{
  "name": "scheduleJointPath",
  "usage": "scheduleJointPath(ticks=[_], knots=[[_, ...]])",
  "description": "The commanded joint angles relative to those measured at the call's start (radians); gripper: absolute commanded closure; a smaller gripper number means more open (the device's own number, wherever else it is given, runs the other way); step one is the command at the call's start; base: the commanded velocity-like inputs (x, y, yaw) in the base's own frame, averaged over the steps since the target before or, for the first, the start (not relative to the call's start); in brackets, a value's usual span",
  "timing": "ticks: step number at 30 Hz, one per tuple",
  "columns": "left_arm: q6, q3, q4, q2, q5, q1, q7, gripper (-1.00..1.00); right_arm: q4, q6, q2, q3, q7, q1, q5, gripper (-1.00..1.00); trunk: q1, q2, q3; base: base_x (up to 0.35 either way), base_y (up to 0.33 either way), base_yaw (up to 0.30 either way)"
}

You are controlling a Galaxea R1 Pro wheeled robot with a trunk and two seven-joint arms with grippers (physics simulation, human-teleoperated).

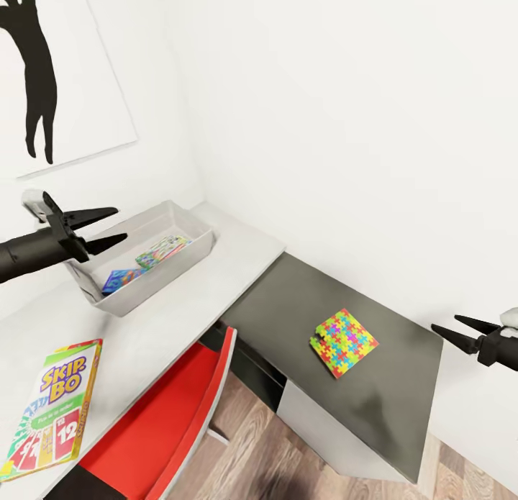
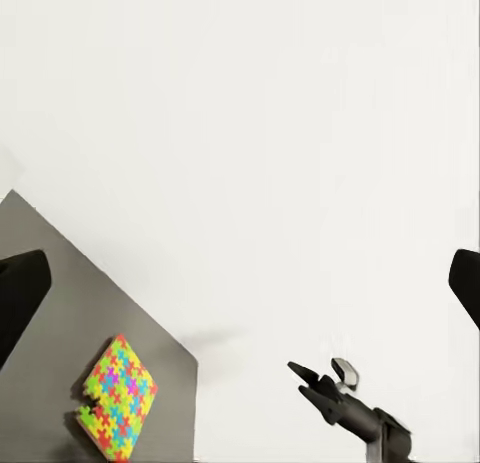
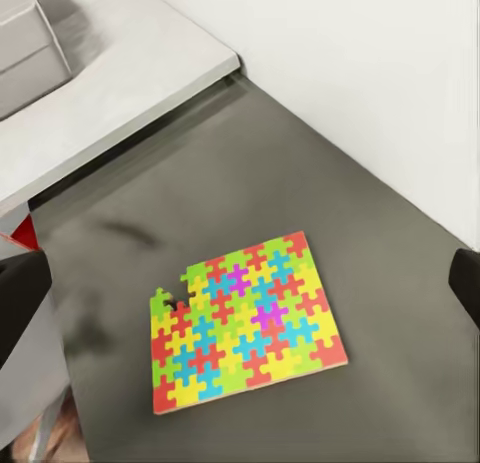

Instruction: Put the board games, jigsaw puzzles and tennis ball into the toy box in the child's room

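The light grey toy box (image 1: pixel 188 226) stands on the white table (image 1: pixel 155 334) by the corner wall. A blue board game (image 1: pixel 121 278) and a multicoloured flat sheet (image 1: pixel 164 250) lie inside it. My left gripper (image 1: pixel 121 224) hovers open and empty over the box's left end. The SKIP BO board game (image 1: pixel 54 406) lies flat near the table's front left. One jigsaw puzzle (image 1: pixel 344 342) (image 3: pixel 245 333) (image 2: pixel 118 398) rests on the dark grey corner top (image 1: pixel 288 298). To the right of the puzzle and apart from it, my right gripper (image 1: pixel 444 322) (image 2: pixel 305 381) is open and empty.
A red chair (image 1: pixel 169 414) is tucked under the table between the SKIP BO box and the dark top. White walls close the far side, with a black silhouette picture (image 1: pixel 43 68) on the left. Wood floor (image 1: pixel 288 464) shows below the dark top's front edge.
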Motion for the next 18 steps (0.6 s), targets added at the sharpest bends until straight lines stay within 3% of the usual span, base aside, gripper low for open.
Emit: scheduleJointPath(ticks=[1, 4, 5, 8, 10, 12, 18], knots=[[0.002, 0.009, -0.006, -0.001, 0.008, 0.012, -0.002, -1.00, -0.001, 0.015, 0.000, 0.001, 0.003, -0.002, 0.009, -1.00, 0.001, -0.002, 0.000, -0.011, 0.000, 0.075], [-0.003, 0.035, -0.018, -0.003, 0.020, 0.062, -0.018, -1.00, -0.001, 0.038, 0.000, 0.015, -0.007, -0.004, 0.010, -1.00, 0.001, -0.002, 0.005, -0.007, 0.000, 0.076], [-0.005, 0.066, -0.025, -0.006, 0.027, 0.136, -0.046, -1.00, -0.001, 0.066, 0.006, 0.040, -0.018, -0.006, 0.011, -1.00, 0.001, -0.002, 0.006, -0.002, 0.000, 0.077], [-0.004, 0.077, -0.028, -0.014, 0.030, 0.172, -0.087, -1.00, -0.001, 0.076, 0.020, 0.063, -0.023, -0.009, 0.012, -1.00, 0.001, -0.002, 0.011, -0.002, 0.000, 0.077], [-0.005, 0.082, -0.030, -0.039, 0.031, 0.198, -0.140, -1.00, -0.002, 0.081, 0.031, 0.078, -0.029, -0.012, 0.012, -1.00, 0.001, -0.002, 0.015, -0.001, 0.000, 0.077], [-0.006, 0.086, -0.031, -0.055, 0.031, 0.215, -0.155, -1.00, -0.001, 0.081, 0.035, 0.084, -0.047, -0.013, 0.012, -1.00, 0.001, -0.002, 0.018, 0.000, 0.000, 0.077], [-0.006, 0.117, -0.032, -0.067, 0.030, 0.287, -0.164, -1.00, -0.001, 0.079, 0.042, 0.112, -0.099, -0.013, 0.012, -1.00, 0.001, -0.002, 0.028, 0.000, 0.000, 0.077]])
